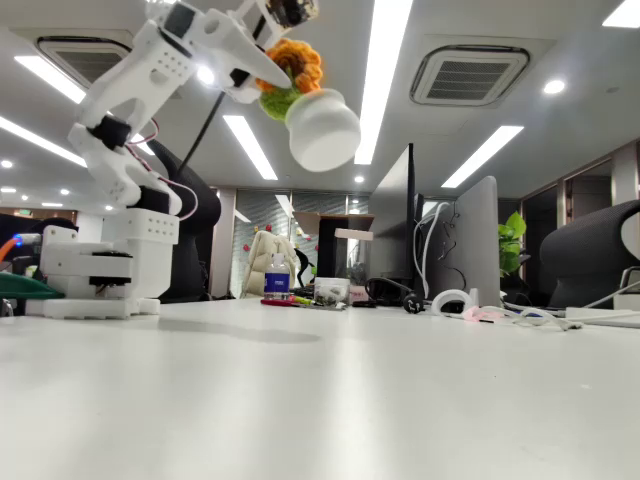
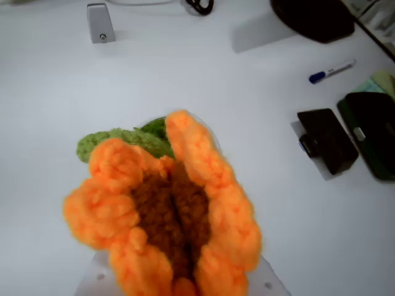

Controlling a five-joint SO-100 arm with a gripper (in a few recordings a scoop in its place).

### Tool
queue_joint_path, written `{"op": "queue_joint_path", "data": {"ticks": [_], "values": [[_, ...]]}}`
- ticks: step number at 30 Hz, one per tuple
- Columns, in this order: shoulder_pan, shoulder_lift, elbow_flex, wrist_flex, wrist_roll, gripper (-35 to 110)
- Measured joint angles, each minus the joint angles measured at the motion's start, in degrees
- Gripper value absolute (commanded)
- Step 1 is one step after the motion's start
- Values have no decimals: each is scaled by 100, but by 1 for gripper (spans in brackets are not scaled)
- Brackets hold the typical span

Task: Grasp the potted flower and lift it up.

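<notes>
The potted flower [image 1: 305,95] is a crocheted sunflower with orange petals, green leaves and a round white pot [image 1: 323,128]. In the fixed view it hangs high above the table, tilted with the pot pointing down and right. My white gripper [image 1: 280,70] is shut on the flower head, and the arm reaches up from its base [image 1: 95,275] at the left. In the wrist view the squeezed orange and brown flower [image 2: 166,216] is folded between my pale fingers [image 2: 92,280], with green leaves [image 2: 117,142] behind it and the table far below.
In the fixed view a water bottle [image 1: 277,277], monitors [image 1: 470,240], cables and a leafy green plant [image 1: 512,243] stand along the table's far side. The wrist view shows a black phone [image 2: 326,140], a dark case [image 2: 370,132], a blue marker [image 2: 332,72] and a grey block [image 2: 99,23].
</notes>
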Motion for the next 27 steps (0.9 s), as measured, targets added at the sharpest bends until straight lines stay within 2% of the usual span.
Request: {"op": "queue_joint_path", "data": {"ticks": [14, 27], "values": [[97, 3217, -123, 1494, 97, 0], [62, 3419, -967, 1863, 220, 0]]}}
